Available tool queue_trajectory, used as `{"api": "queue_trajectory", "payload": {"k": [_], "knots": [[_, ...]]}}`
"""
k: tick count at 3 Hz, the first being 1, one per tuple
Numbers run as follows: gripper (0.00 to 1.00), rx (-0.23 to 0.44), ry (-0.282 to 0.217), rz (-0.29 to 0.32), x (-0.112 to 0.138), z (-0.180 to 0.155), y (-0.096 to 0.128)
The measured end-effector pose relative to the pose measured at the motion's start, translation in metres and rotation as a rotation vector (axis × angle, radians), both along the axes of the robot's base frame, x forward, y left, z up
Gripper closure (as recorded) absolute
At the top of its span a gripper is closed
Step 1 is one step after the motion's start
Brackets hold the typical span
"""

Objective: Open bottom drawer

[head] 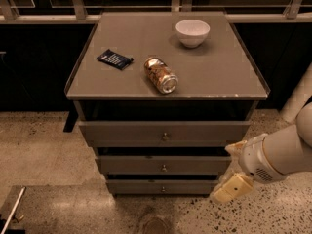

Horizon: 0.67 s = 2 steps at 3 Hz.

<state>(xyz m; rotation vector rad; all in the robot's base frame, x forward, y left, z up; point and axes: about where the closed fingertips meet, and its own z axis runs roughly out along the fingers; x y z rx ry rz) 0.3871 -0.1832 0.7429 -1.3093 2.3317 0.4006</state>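
Note:
The bottom drawer [146, 186] is the lowest of three grey flat fronts on the cabinet, with a tiny round metal knob [163, 188] at its centre. It sits flush and closed. My gripper [229, 186] hangs low at the right of the cabinet, just off the right end of the bottom drawer's front and right of the knob. It holds nothing that I can see. The white arm [280, 152] comes in from the right edge.
The middle drawer [163, 165] and top drawer [165, 133] are above, both closed. On the cabinet top [219, 72] lie a white bowl [192, 31], a tipped can [161, 75] and a dark packet [115, 59]. Speckled floor [44, 150] surrounds the cabinet.

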Motion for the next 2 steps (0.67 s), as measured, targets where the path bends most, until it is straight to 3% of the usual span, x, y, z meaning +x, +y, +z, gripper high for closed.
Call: {"api": "queue_trajectory", "payload": {"k": [2], "knots": [[0.66, 0.0, 0.0, 0.0, 0.0, 0.0, 0.0]]}}
